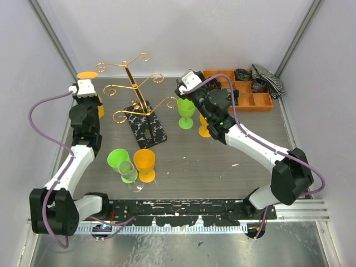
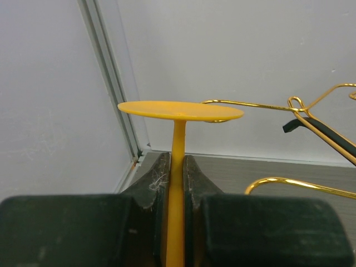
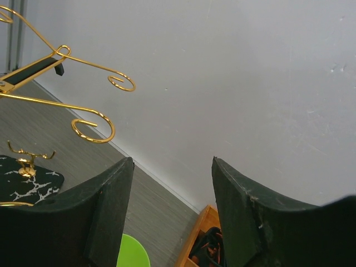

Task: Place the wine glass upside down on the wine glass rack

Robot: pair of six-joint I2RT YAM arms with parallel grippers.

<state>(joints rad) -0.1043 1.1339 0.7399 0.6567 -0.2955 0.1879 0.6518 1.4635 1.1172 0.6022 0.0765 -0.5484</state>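
My left gripper (image 1: 87,83) is shut on the stem of an orange wine glass (image 1: 87,75), held upside down with the foot on top, at the table's far left. In the left wrist view the fingers (image 2: 196,172) clamp the stem, and the flat foot (image 2: 181,109) sits level with a gold arm of the wine glass rack (image 2: 250,104). The rack (image 1: 132,78) stands on its black marbled base (image 1: 147,127) at centre back. My right gripper (image 1: 182,88) (image 3: 172,162) is open and empty, right of the rack, above a green glass (image 1: 186,111) (image 3: 133,253).
A green (image 1: 118,159), a clear (image 1: 129,172) and an orange glass (image 1: 145,162) stand together at front centre. Another orange glass (image 1: 204,131) is half hidden by the right arm. An orange compartment tray (image 1: 247,94) and a striped cloth (image 1: 268,79) sit at back right.
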